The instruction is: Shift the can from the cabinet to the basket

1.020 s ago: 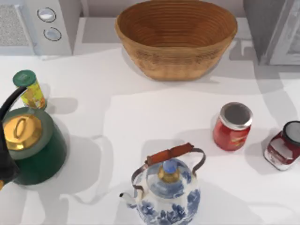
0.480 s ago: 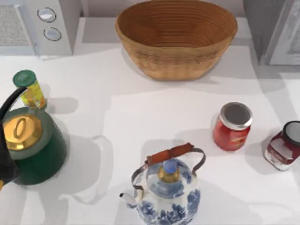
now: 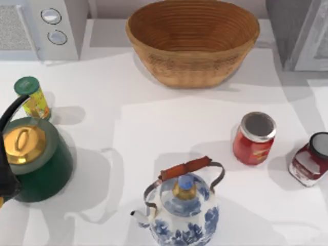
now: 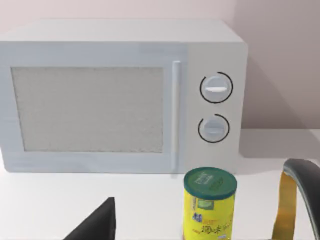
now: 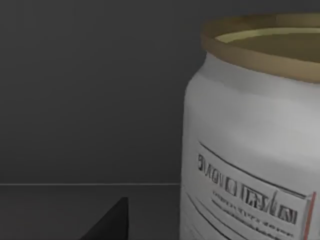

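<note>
While my right gripper (image 5: 107,222) is inside the grey cabinet (image 3: 284,31), the can (image 5: 250,140) stands upright very close in front of it, on the dark cabinet floor. I think this is the reaching step, and the grab is not done yet. Next I need to close around the can, lift it out and carry it over to the basket (image 3: 192,43). I cannot tell if this gripper is spread or pressed together, or if it touches the can. My left gripper (image 4: 95,224) sits idle by the green kettle (image 3: 36,159) at the table's left.
</note>
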Tool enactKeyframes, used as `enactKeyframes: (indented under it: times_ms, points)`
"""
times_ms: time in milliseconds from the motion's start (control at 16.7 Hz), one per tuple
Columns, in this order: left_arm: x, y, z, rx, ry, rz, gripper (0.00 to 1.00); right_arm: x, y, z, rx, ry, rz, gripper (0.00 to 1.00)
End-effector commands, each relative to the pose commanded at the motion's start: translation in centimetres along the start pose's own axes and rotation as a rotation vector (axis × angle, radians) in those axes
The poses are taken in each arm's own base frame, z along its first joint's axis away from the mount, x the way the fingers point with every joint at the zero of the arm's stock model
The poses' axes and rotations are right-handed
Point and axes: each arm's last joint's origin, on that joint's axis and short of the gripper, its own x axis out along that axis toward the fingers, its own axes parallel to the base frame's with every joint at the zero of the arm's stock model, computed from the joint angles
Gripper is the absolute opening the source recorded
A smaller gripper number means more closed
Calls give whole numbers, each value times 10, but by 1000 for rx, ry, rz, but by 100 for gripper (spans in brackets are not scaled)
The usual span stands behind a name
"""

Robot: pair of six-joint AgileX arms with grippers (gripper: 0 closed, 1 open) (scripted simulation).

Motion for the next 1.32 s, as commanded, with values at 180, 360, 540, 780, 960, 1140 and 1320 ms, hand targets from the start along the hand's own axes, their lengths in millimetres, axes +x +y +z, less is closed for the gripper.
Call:
enactKeyframes:
  times_ms: [180, 360, 540, 780, 960, 1140, 1320]
  points:
    - [0, 0, 0, 0, 0, 0, 100, 0, 0, 0, 0, 0, 0, 55]
    - [0, 0, 0, 0, 0, 0, 100, 0, 0, 0, 0, 0, 0, 32]
    - [0, 0, 0, 0, 0, 0, 100, 0, 0, 0, 0, 0, 0, 10]
    - [0, 0, 0, 0, 0, 0, 100, 0, 0, 0, 0, 0, 0, 0]
    - [0, 0, 0, 0, 0, 0, 100, 0, 0, 0, 0, 0, 0, 0]
    - [0, 0, 0, 0, 0, 0, 100, 0, 0, 0, 1, 0, 1, 0]
    - [0, 0, 0, 0, 0, 0, 100, -16, 3, 9, 3, -5, -2, 0]
